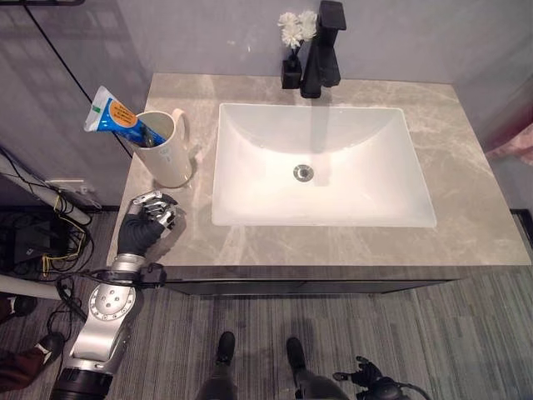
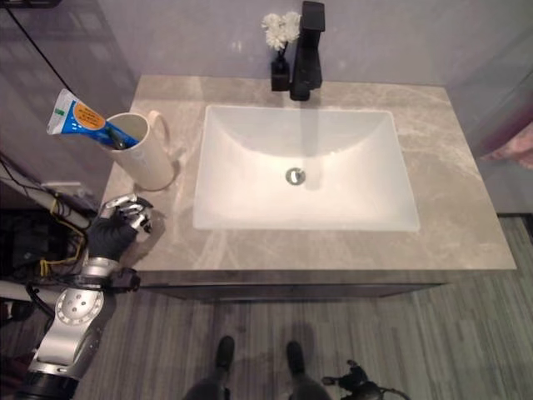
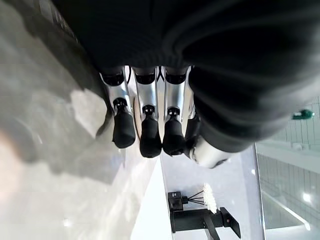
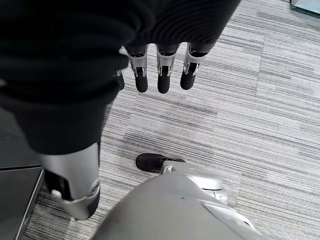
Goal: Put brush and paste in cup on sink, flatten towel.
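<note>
The grey marble-patterned vanity desk (image 1: 466, 167) carries a white rectangular sink basin (image 1: 321, 167) set into its middle, with a round metal drain (image 1: 303, 172) at the basin's floor. A black square-profiled tap (image 1: 323, 46) stands on the back edge behind the basin, and just beside it, on its left, a small black vase with white flowers (image 1: 292, 50).

The cream ceramic cup with a side handle (image 1: 166, 150) stands upright on the left end of the desk, well apart from the tap and just left of the basin rim. The blue, white and orange toothpaste tube (image 1: 117, 115) sits inside this cup, tilted, its crimped tail projecting up and out past the rim toward the left. Whether a brush also stands in the cup cannot be told from these views.

The left hand (image 1: 146, 225) rests over the front left corner of the desk, near the cup but apart from it. Its fingers (image 3: 150, 135) are bent inward at a relaxed curl, dark tips near the marble surface, and they grip nothing.

The right hand (image 4: 160, 65) hangs low over the grey striped carpet floor (image 4: 260, 110), away from the desk. Its fingers (image 4: 164, 80) point downward, fairly straight and loose, with nothing between them.

At the far right edge of the head views a pink cloth (image 1: 512, 146) shows beside the desk, largely cut off.
</note>
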